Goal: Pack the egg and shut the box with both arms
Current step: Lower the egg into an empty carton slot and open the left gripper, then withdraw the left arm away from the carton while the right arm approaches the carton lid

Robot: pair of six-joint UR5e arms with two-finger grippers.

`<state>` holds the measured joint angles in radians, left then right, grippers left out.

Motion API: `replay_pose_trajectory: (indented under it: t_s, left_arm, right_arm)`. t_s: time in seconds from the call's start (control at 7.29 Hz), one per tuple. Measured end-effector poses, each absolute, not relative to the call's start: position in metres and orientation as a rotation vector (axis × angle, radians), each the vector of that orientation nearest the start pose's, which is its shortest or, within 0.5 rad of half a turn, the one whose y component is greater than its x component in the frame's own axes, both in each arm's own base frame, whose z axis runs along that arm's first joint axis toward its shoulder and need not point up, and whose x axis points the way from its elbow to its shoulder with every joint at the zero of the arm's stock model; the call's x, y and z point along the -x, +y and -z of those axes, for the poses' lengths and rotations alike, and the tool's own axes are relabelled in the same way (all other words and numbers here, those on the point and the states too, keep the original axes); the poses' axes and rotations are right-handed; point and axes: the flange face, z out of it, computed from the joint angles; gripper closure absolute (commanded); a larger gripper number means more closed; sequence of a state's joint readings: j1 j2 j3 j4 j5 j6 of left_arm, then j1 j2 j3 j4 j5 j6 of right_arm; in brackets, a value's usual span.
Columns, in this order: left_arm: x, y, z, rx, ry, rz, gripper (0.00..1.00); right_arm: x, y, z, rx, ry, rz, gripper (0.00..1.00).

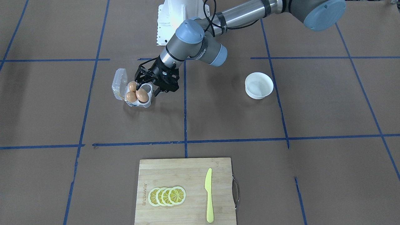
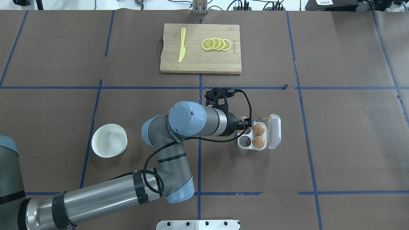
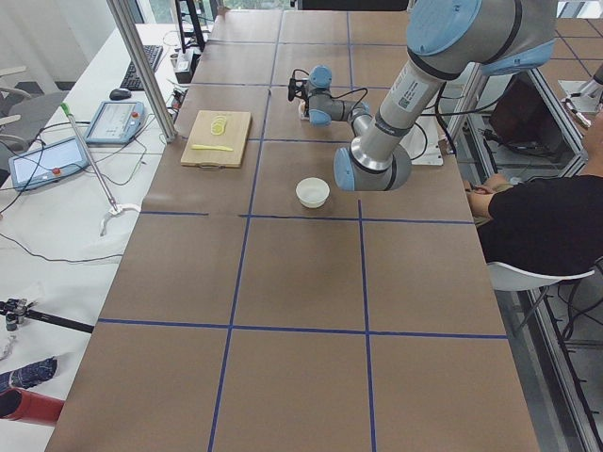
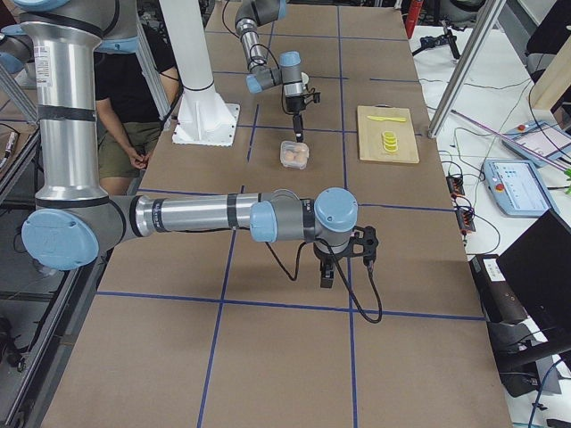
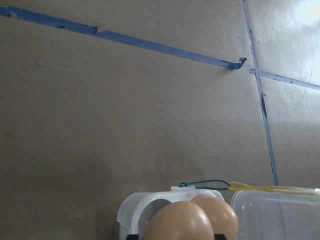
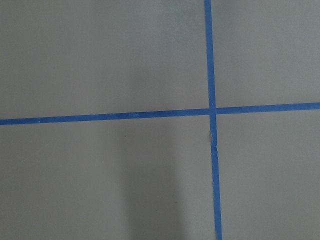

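The clear box (image 2: 273, 131) stands open on the table, its lid (image 1: 120, 82) folded back. Two brown eggs (image 2: 258, 134) lie in its cups on the lid side, and one cup (image 2: 245, 142) is empty. My left gripper (image 2: 244, 123) is opening around a third egg (image 1: 142, 95) and lets it go into the last cup. In the left wrist view this egg (image 5: 180, 222) fills the bottom edge, above the box rim (image 5: 145, 205). My right gripper (image 4: 326, 272) hangs low over bare table, far from the box; it is open.
A white bowl (image 2: 109, 140) stands on the robot's left side. A wooden cutting board (image 2: 198, 62) at the far edge carries lemon slices (image 2: 216, 44) and a yellow knife (image 2: 182, 48). The white pedestal (image 1: 175, 18) is behind the box. A person (image 3: 537, 221) sits beside the table.
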<state>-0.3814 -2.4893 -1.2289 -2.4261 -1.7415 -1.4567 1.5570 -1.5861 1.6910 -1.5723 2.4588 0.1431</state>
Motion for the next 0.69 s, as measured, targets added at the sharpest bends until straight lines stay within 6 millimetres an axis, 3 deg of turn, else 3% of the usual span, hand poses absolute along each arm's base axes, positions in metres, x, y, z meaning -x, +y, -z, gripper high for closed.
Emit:
replay_pose_trajectory:
  t_s: [0.27,0.55,0.69]
  left_arm:
    - [-0.672,-0.399,-0.114,-0.196,1.432,0.111,0.0]
    - [-0.643,-0.423,-0.117,-0.13,1.377,0.087,0.0]
    - [-0.619,-0.435,-0.125,-0.099,1.34,0.071,0.0]
  right_arm:
    - [-0.049,-0.49,-0.595,-0.028,-0.895,-0.081,0.0]
    - [-0.041,-0.491,-0.576,-0.021,-0.899,-0.121,0.01]
    - [-0.024,-0.491,-0.559,-0.014,-0.904,-0.133,0.14]
